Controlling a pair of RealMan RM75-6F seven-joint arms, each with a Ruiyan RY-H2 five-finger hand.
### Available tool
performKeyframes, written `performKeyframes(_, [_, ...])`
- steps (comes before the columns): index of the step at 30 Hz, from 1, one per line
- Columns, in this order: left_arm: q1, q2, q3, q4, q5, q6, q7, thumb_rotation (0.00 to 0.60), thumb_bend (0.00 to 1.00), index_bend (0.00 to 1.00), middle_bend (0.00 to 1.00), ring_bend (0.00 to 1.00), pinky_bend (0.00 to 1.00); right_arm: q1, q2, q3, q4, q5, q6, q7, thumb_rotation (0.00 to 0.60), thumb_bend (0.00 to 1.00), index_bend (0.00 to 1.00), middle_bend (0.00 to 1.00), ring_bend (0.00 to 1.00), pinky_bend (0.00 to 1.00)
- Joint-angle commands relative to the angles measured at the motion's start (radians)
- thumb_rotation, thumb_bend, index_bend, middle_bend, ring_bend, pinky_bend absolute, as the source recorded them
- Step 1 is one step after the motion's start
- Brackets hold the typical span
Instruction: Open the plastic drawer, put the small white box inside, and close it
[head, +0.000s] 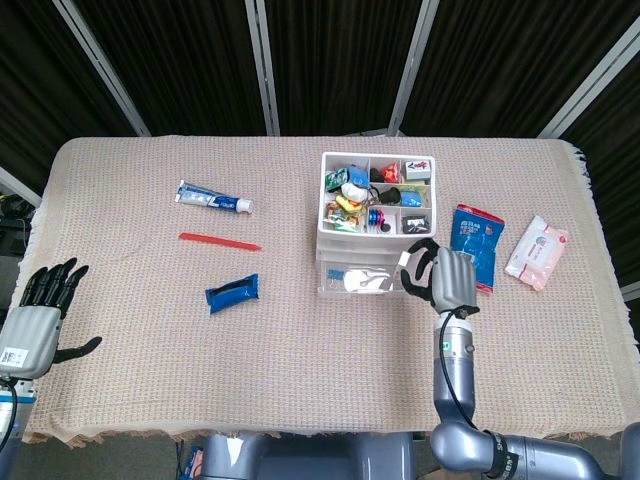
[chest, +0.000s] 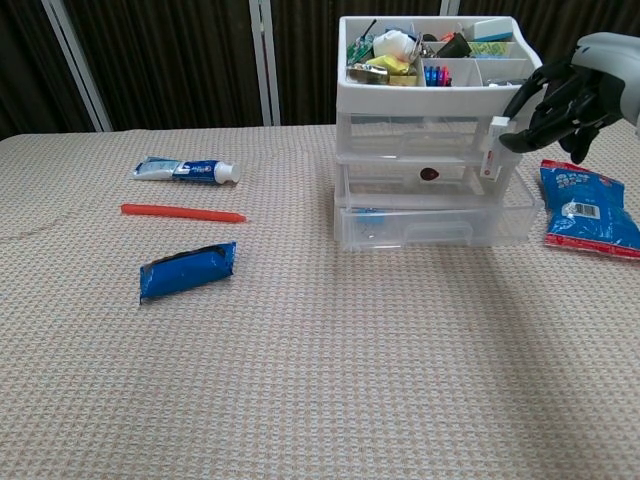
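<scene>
My table (head: 150, 340) is covered with a beige woven cloth. On it lie a toothpaste tube (head: 213, 201), a thin red stick (head: 220, 241) and a blue packet (head: 232, 293) to my left, with the clear plastic drawer unit (head: 372, 232) standing in the middle. Beyond that sit a blue snack bag (head: 472, 243) and what looks like a pack of wipes (head: 537, 251).

A table (head: 300, 360) covered with a beige woven cloth (chest: 320, 400) fills the scene under even light. Behind the table hang dark pleated curtains (head: 180, 60), crossed by slanted pale metal bars (head: 262, 65).
</scene>
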Motion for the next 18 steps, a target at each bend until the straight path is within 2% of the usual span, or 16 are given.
performKeyframes(1, [0.0, 0.0, 0.0, -0.001, -0.001, -0.001, 0.001, 0.6, 0.09, 0.07, 0.0, 0.0, 0.0, 0.0, -0.001, -0.013, 0.002, -0.016, 0.006, 0.01, 0.6, 0.19, 0.3, 0.67, 0.73, 0.64])
performKeyframes(12, [0.001, -0.001, 0.002, -0.003, 0.0, 0.0, 0.006, 0.6, 0.09, 0.07, 0.0, 0.0, 0.0, -0.033, 0.021, -0.072, -0.028, -0.058, 0.013, 0.05, 0.6, 0.18, 0.29, 0.63, 0.7, 0.63])
performKeyframes(16, [0.001, -0.002, 0.002, -0.001, 0.0, 0.001, 0.006, 0.6, 0.09, 0.07, 0.0, 0.0, 0.0, -0.056, 0.055, -0.109, -0.052, -0.112, 0.013, 0.067, 0.6, 0.18, 0.32, 0.56, 0.61, 0.58])
performKeyframes(18, [0.001, -0.002, 0.001, 0.0, 0.0, 0.0, 0.007, 0.6, 0.09, 0.07, 0.0, 0.0, 0.0, -0.076, 0.088, -0.145, -0.063, -0.181, 0.001, 0.1, 0.6, 0.18, 0.35, 0.53, 0.56, 0.54])
